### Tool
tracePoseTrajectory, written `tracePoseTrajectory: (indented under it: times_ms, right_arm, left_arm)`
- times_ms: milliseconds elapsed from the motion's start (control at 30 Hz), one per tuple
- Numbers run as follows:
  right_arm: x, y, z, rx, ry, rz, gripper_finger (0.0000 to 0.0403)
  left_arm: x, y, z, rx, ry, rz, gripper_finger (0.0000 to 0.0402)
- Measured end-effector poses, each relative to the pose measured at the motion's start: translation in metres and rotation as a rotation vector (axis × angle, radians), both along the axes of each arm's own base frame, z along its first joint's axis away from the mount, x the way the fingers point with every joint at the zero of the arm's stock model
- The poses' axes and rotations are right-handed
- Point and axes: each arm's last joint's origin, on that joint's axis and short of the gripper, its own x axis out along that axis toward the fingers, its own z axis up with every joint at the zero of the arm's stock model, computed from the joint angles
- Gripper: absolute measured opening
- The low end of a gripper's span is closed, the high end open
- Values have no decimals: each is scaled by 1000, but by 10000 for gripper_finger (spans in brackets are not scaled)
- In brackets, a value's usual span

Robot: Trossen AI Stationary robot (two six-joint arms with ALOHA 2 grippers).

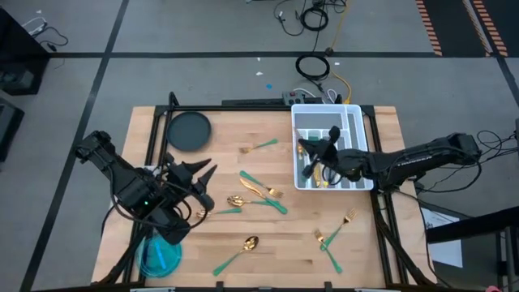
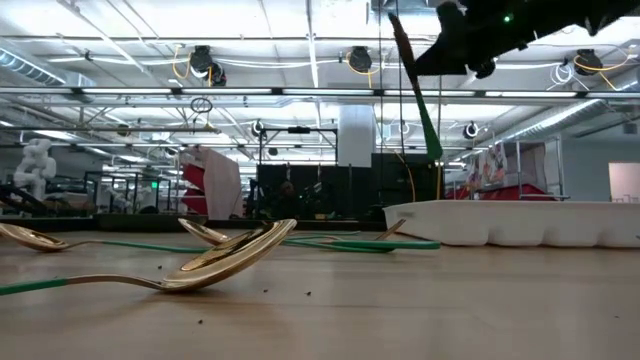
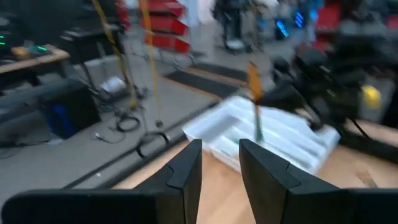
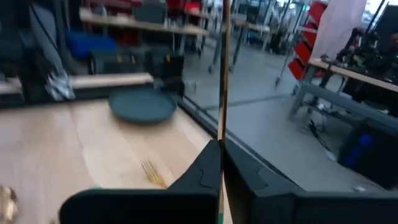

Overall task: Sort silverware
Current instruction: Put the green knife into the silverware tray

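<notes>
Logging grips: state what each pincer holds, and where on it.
Right pincer, above the white tray, pinches one utensil partway along its slim shaft, green handle hanging down. Left pincer holds nothing.

Overhead straight down on bench (image 1: pixel 243 243); low level across it; wrists forward; tray (image 1: pixel 354 113) shared overhead and low.

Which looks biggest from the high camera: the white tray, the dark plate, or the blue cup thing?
1. white tray
2. dark plate
3. blue cup, though the left arm hides part of it, so second and third are unsure.
</notes>
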Motion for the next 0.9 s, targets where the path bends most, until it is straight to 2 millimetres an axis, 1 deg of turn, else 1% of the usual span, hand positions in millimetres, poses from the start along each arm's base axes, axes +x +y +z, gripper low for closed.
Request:
tracePoseTrajectory:
  times_ms: [67,133,233,333,433,500,533,567,600,633,667,700,767,833,900]
  right_arm:
    - [-6,-1,2,-4,-50,1,0]
    - [-10,-1,6,-8,-86,1,0]
    - [-15,-1,14,-18,-117,24,0]
    - [-20,-1,21,-13,-160,57,0]
    - [-25,-1,25,-9,-180,75,0]
    - [-27,-1,27,-3,-196,77,0]
    - [-28,-1,28,4,-206,79,0]
    - [-29,-1,29,8,-210,79,0]
    - [-29,-1,28,10,-208,79,0]
    - [-28,-1,28,10,-204,79,0]
    - [-28,-1,28,12,-202,80,0]
    - [-28,-1,27,14,-202,82,0]
    - [-29,-1,28,15,-206,89,0]
    - [-30,-1,29,16,-212,102,0]
    - [-31,-1,30,16,-212,106,0]
  left_arm:
    - [3,7,-1,16,-66,64,116]
    - [9,17,-7,9,-124,137,116]
    - [20,39,-25,-36,-170,246,116]
    - [32,58,-48,-87,-167,326,116]
    - [47,68,-64,-150,-134,329,116]
    - [63,70,-66,-203,-115,255,116]
    - [74,70,-66,-226,-105,175,116]
    - [84,71,-65,-226,-78,56,116]
    - [95,72,-64,-206,-55,-103,116]
    - [107,73,-62,-179,-60,-289,116]
    - [115,76,-61,-145,-75,-434,116]
    - [122,81,-62,-123,-85,-514,116]
    - [135,96,-64,-114,-121,-562,116]
    - [143,119,-73,-140,-92,-595,116]
    - [153,140,-84,-172,-91,-674,116]
